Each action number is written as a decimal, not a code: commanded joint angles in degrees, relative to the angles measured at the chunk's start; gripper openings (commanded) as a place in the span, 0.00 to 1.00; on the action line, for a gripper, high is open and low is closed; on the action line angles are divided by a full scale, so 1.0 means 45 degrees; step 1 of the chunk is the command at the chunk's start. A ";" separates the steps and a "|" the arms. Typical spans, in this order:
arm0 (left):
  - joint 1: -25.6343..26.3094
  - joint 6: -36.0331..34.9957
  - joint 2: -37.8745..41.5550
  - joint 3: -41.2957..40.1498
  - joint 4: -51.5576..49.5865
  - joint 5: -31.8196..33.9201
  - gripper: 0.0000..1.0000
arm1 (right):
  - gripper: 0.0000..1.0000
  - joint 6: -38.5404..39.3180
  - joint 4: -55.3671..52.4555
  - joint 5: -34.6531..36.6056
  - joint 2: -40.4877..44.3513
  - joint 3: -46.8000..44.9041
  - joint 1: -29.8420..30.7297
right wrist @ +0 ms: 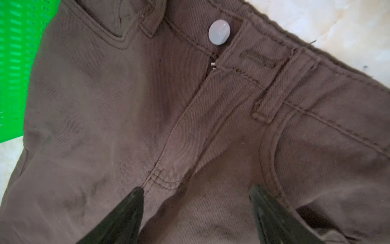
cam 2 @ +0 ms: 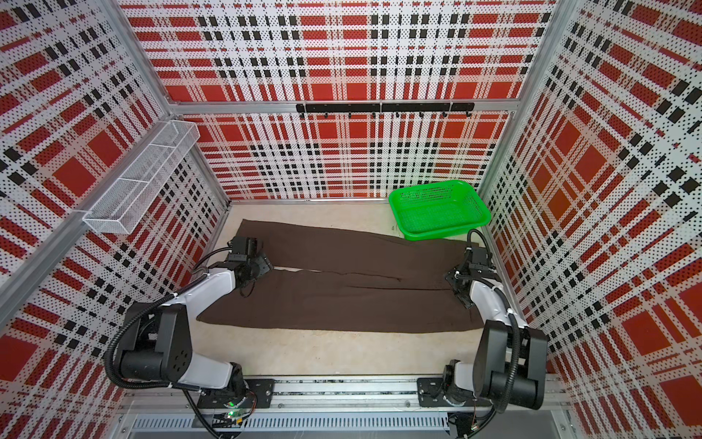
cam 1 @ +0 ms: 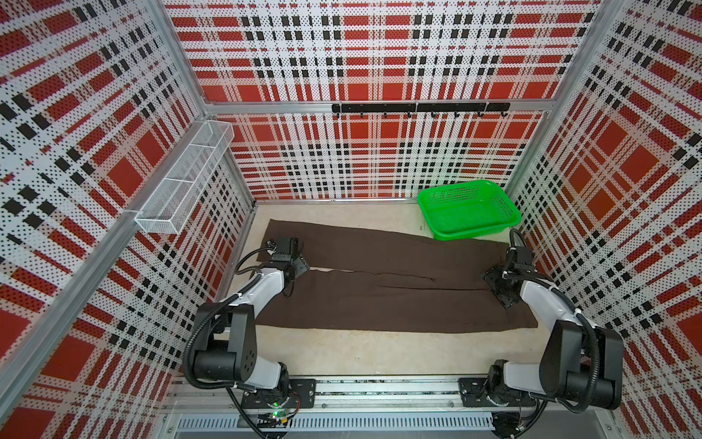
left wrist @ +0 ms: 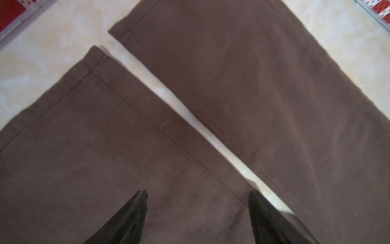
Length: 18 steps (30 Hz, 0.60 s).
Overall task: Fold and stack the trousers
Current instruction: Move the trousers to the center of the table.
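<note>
Brown cloth lies flat across the worktop (cam 1: 361, 353): the trousers (cam 1: 399, 289) are spread full length, hems toward the left arm, waistband toward the right, and the far hip against the green basket (cam 1: 475, 231). Both pincers hang wide open, gripping nothing. The left pincer (left wrist: 198, 194) straddles one leg's inner edge; the right pincer (right wrist: 196, 190) sits over the fly, below the button (right wrist: 219, 32). Closing there may pinch only the top layer, skewing the fold, and a lift could drag the basket.

Overhead stereo pair; wrist cameras near trousers (left wrist: 84, 147)
</note>
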State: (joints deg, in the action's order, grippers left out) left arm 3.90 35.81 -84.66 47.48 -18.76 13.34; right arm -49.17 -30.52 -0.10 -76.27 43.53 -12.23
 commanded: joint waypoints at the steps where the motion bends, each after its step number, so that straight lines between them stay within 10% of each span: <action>1: 0.0071 0.0050 0.0317 -0.0332 0.0036 -0.0189 0.81 | 0.82 0.0123 -0.0463 0.0013 0.0305 -0.0241 0.0011; 18: -0.2031 -0.0584 0.2396 -0.0356 -0.1139 -0.0446 0.86 | 0.82 -0.0370 -0.0396 -0.0421 0.0285 -0.3107 -0.0896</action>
State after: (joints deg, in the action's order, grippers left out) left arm -3.57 35.07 -75.83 44.84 -22.39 12.01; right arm -49.04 -27.83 -2.98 -74.32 34.15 -15.25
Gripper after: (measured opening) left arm 0.857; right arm 0.815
